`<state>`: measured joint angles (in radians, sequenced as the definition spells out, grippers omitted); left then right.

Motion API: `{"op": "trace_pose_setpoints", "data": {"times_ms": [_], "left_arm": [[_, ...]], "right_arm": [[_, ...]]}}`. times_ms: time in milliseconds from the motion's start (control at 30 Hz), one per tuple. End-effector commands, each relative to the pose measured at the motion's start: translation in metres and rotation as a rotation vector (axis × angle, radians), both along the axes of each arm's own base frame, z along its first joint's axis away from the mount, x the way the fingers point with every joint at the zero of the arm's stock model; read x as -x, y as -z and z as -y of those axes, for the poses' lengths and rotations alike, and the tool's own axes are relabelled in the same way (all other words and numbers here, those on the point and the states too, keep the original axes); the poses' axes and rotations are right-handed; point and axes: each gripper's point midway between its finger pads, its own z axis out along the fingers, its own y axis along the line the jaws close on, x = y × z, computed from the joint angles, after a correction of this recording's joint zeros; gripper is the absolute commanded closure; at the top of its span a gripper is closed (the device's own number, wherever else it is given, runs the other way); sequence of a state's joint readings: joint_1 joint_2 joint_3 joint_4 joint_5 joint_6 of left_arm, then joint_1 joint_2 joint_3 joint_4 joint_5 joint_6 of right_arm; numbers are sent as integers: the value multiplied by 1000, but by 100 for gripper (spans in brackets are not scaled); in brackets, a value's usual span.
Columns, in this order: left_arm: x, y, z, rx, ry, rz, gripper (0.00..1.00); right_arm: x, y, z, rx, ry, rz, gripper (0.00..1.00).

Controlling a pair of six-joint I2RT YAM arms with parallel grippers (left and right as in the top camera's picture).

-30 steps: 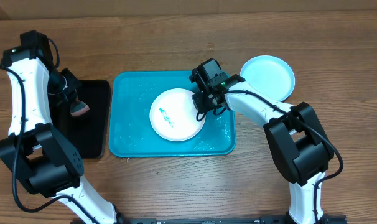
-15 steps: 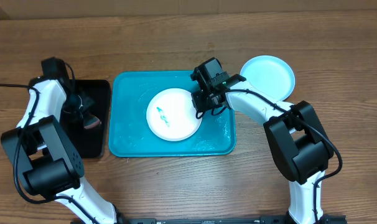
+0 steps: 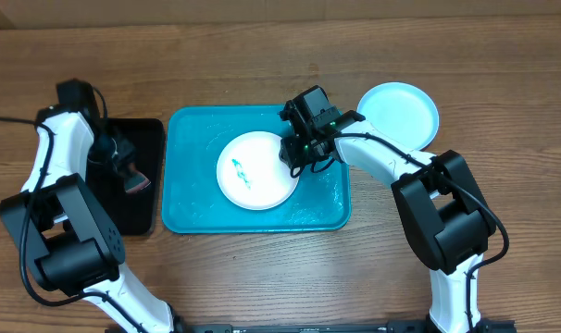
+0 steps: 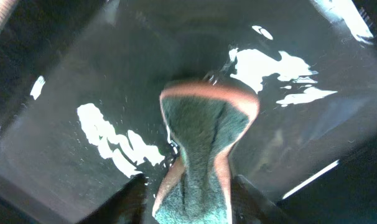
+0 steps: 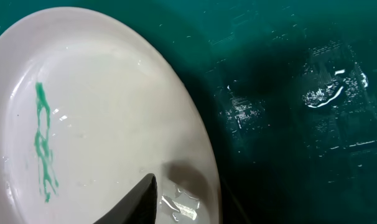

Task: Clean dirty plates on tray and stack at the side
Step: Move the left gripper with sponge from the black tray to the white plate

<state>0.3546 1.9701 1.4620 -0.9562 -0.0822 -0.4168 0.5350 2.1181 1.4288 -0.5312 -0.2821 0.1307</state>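
Note:
A white plate (image 3: 255,170) with a teal smear (image 3: 243,171) lies on the turquoise tray (image 3: 188,190). My right gripper (image 3: 296,154) is shut on the plate's right rim. In the right wrist view one finger lies on top of the white plate (image 5: 95,112) and the other sits under its edge (image 5: 182,196), over the wet tray (image 5: 300,124). A pale cyan plate (image 3: 398,113) lies on the table to the right of the tray. The yellow-green plate is out of view. My left gripper (image 3: 128,171) is shut on a green sponge (image 4: 204,149) over a black tray.
The black tray (image 3: 142,208) stands left of the turquoise tray and holds shallow water (image 4: 107,140). Bare wooden table (image 3: 262,55) runs behind and in front of both trays.
My left arm has swung in and carried the sponge lower over the black tray. The white plate has slid slightly left in my right gripper's hold.

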Motion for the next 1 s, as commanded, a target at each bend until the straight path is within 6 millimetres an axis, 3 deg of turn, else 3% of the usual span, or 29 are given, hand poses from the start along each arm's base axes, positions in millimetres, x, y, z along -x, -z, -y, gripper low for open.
{"op": "trace_pose_setpoints", "data": {"times_ms": [0,133,233,267,433,467,500,633,800,867,967], "left_arm": [[-2,-12,-6,-22,-1,15,44],[9,4,-1,-8,2,-17,37],[17,19,3,5,4,-29,39],[19,24,6,15,5,-29,43],[21,34,6,11,5,-24,80],[21,34,5,6,8,-23,92],[21,33,3,-5,10,-24,96],[16,17,0,-15,10,-27,96],[10,-32,-2,-7,14,-49,96],[9,-49,-3,-6,14,-50,96],[5,-56,-2,-9,21,-38,96]], "right_arm": [[7,24,6,44,6,-43,63],[7,24,6,44,6,-43,63],[7,24,6,44,6,-42,60],[7,24,6,44,3,-40,60],[7,23,6,43,3,-39,60],[7,23,6,43,3,-39,60],[7,23,6,44,3,-39,60],[7,24,6,45,3,-42,60],[7,24,6,45,4,-41,62],[7,23,6,43,4,-39,67],[5,23,5,39,4,-33,68]]}}
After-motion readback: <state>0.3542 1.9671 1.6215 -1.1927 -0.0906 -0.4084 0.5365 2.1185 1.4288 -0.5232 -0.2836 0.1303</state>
